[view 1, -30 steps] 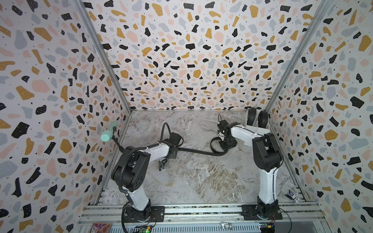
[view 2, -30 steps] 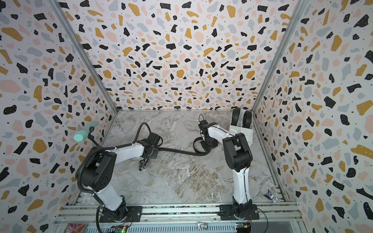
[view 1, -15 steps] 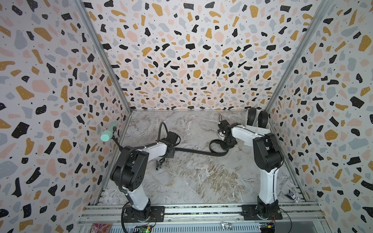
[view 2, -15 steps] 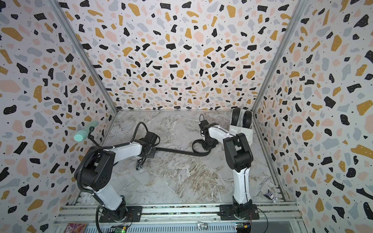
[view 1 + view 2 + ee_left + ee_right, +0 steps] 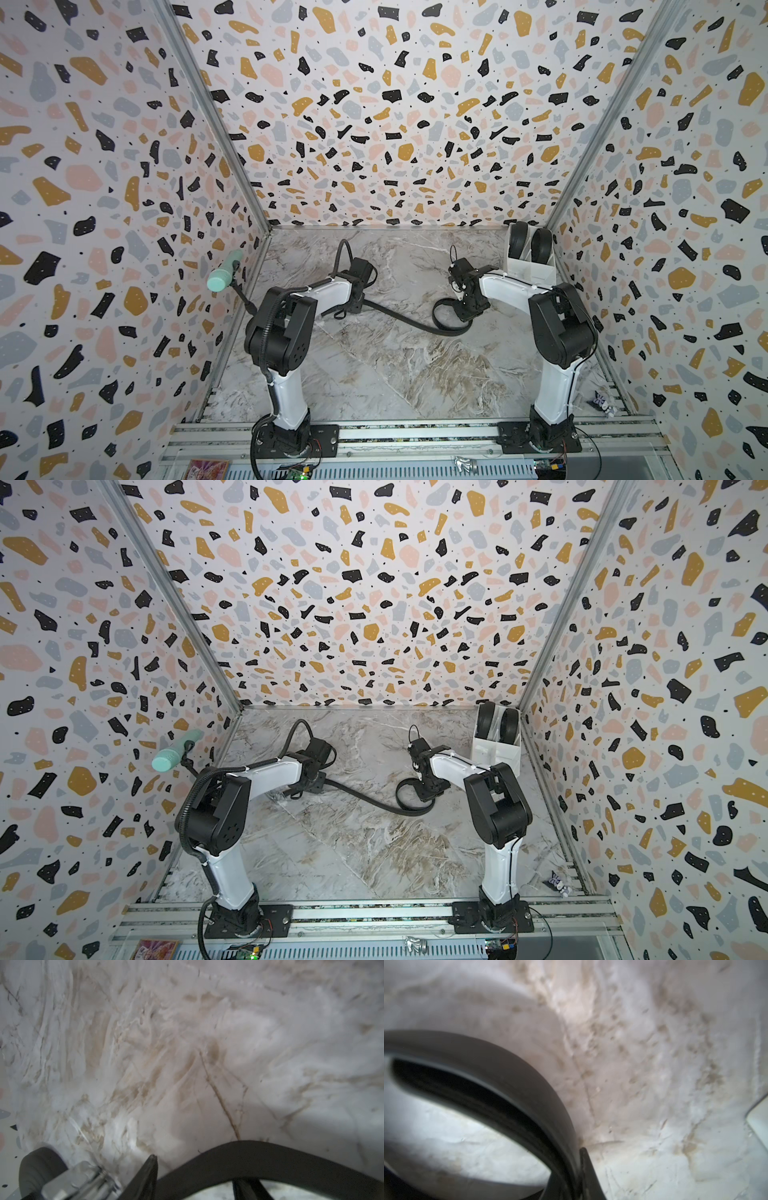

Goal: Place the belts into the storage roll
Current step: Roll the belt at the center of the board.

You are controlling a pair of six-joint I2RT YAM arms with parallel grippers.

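A long black belt lies across the marble table, one end at my left gripper and the other curled into a loop at my right gripper. In the left wrist view the left gripper stands open, the belt lying loose across its spread fingers. In the right wrist view the right gripper is shut on the looped belt. The white storage roll stands in the back right corner with two rolled belts upright in its cells.
A mint-green cylinder on a black stand leans at the left wall. A small crumpled scrap lies at the front right. Speckled walls close three sides, and an aluminium rail carrying both arm bases runs along the front.
My left gripper still has the belt's end between its fingers. My right gripper has kept hold of the belt's loop. The left gripper has moved towards the back and the right one towards the front.
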